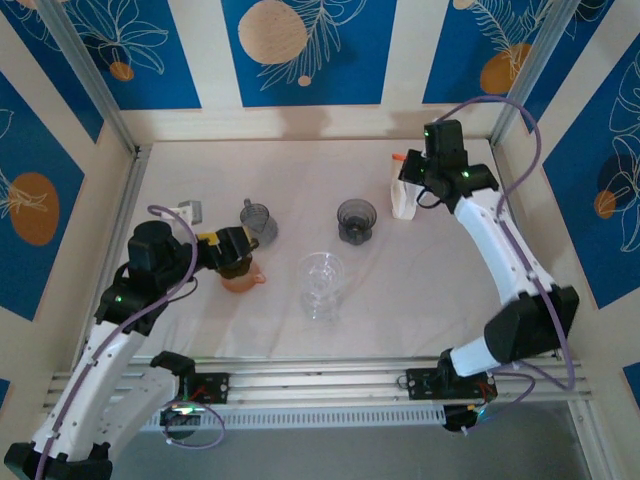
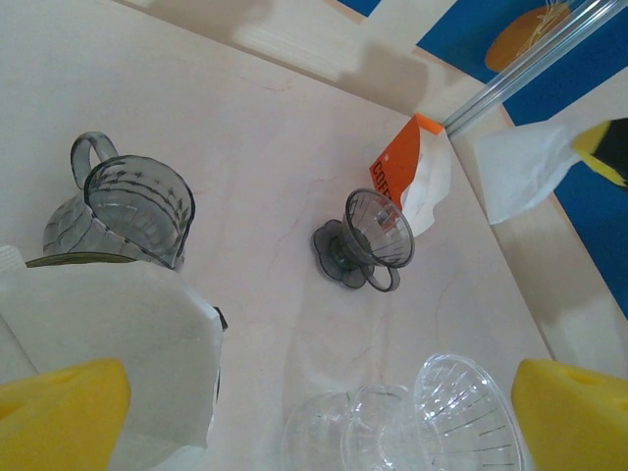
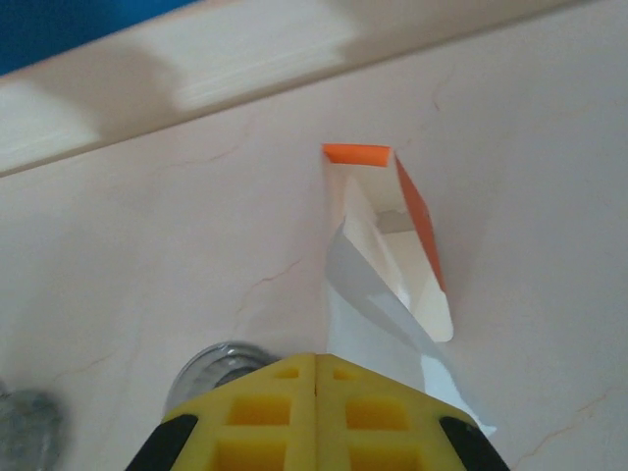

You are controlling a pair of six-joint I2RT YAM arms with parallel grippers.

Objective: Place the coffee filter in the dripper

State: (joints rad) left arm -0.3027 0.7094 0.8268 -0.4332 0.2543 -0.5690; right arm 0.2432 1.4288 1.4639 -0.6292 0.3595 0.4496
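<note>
Right gripper (image 3: pixel 316 365), clamped on a filter (image 3: pixel 378 309) at the pack (image 3: pixel 417 211), should next carry it to the dripper (image 1: pixel 357 219); left gripper (image 1: pixel 235 258) gapes.

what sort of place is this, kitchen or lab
Likely a robot test cell, not a kitchen: blue leaf-print wall panels, an aluminium frame rail at the near edge, a grey dripper set out.

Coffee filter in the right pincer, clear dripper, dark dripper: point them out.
coffee filter (image 2: pixel 525 167), left wrist view, middle of the white sheet.
clear dripper (image 1: pixel 322 285), top external view, its ribbed bowl.
dark dripper (image 2: pixel 378 228), left wrist view, its cone wall.
</note>
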